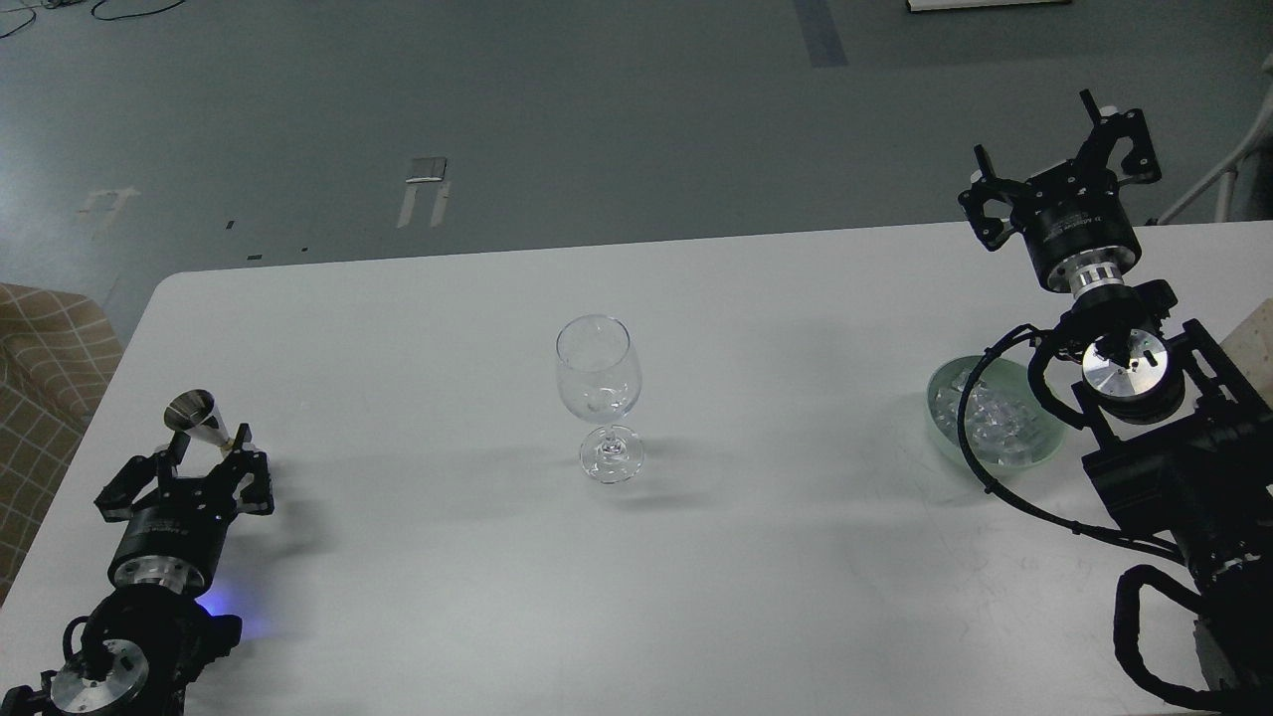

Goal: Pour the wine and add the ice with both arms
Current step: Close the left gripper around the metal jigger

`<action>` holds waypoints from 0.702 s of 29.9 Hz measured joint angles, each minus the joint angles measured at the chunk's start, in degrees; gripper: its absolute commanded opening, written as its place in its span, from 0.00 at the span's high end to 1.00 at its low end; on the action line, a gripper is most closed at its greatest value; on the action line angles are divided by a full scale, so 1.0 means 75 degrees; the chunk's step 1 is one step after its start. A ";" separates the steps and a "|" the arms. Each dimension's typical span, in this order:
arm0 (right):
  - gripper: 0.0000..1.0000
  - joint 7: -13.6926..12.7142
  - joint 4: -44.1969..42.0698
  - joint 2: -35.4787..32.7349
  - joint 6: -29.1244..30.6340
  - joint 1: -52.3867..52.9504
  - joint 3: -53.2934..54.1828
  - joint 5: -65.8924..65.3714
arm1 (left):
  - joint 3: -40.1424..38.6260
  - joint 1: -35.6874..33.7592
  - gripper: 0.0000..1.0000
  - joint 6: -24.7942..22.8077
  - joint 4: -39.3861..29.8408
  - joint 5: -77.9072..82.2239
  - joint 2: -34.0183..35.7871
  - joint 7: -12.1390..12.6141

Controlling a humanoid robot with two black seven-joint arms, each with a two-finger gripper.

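On your far left, a checked tan cushion pokes in past the table edge. Next, your left gripper sits low on the white table, and here's one small silver cone-shaped cup right at its fingertips; whether the fingers actually pinch it, you cannot tell from this angle. Moving to the middle: one wine glass, upright, looking empty, standing alone and well apart from both arms. Over to the right, one pale green bowl holding the ice, many clear cubes heaped together, too jumbled to count, with your right arm's black cable looping across in front of it. Above that, your right gripper is lifted, fingers spread wide, holding nothing. Beyond the table, grey floor with tape marks.
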 measured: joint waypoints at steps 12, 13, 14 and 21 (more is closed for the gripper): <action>0.00 0.0000 -0.0028 -0.0020 0.0002 0.0074 0.0000 0.0000 | 0.0054 -0.0045 0.40 0.0087 -0.0010 0.0013 0.0035 0.0008; 0.00 0.0000 -0.0029 -0.0020 0.0002 0.0077 0.0000 0.0000 | 0.0056 -0.0060 0.40 0.0094 -0.0010 0.0016 0.0036 0.0004; 0.00 0.0000 -0.0029 -0.0019 0.0002 0.0080 0.0000 0.0000 | 0.0059 -0.0086 0.40 0.0101 -0.0010 0.0025 0.0036 0.0004; 0.00 0.0000 -0.0029 -0.0002 0.0002 0.0079 0.0000 0.0000 | 0.0038 -0.0273 0.40 0.0098 0.0243 0.0036 0.0041 0.0051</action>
